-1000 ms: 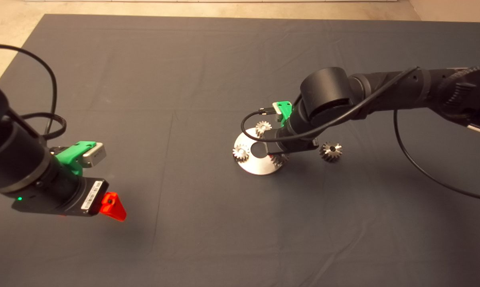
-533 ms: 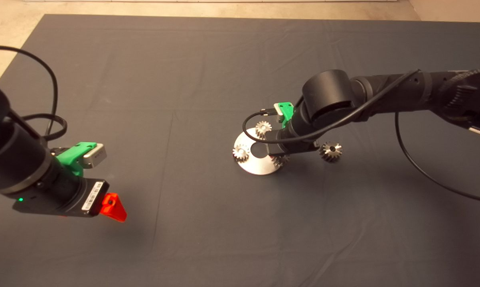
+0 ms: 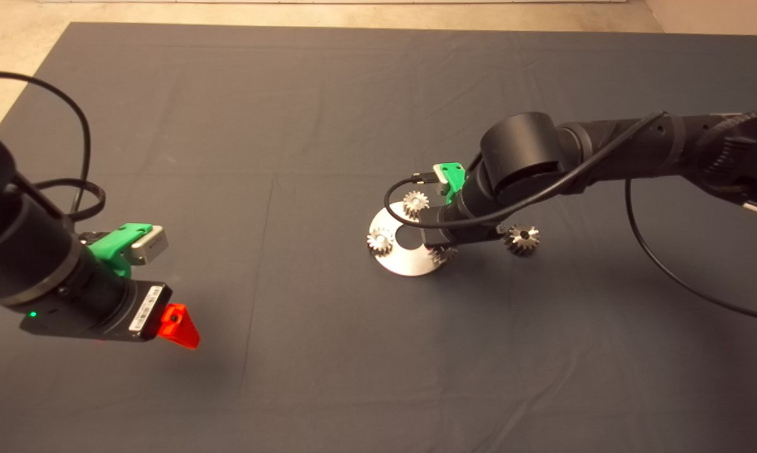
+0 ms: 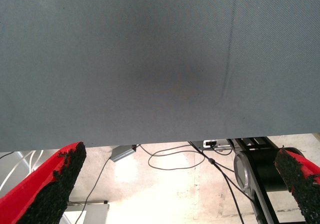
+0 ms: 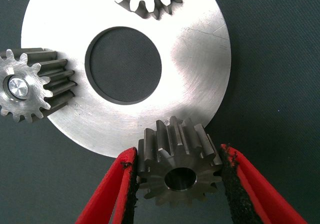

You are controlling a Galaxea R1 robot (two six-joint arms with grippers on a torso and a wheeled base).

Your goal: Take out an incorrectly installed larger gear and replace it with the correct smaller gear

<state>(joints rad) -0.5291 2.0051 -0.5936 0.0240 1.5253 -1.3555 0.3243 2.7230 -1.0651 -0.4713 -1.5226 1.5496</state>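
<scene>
The smaller gear (image 5: pixel 179 169), dark grey with a round centre hole, stands at the near-right rim of the round steel plate (image 5: pixel 195 49). My right gripper (image 5: pixel 178 151) is shut on it, a black pad against each side. From above, only a few of its teeth (image 3: pixel 442 254) show under the right gripper (image 3: pixel 446 246). The larger gear (image 3: pixel 521 239) lies on the mat just right of the plate, apart from it. My left gripper (image 3: pixel 178 326) hangs open over the mat at the near left, nothing between its fingers (image 4: pixel 50 184).
Two paler small gears (image 3: pixel 415 203) (image 3: pixel 380 241) stand on the plate (image 3: pixel 409 264) around its big centre hole (image 5: pixel 123 64). The right arm's cable (image 3: pixel 397 211) loops over the plate's far side. Beyond the mat's edge, the left wrist view shows floor and cables.
The right arm's elbow has drifted slightly right and lower. The smaller gear stays at the plate's rim between the fingers. The left arm has not moved.
</scene>
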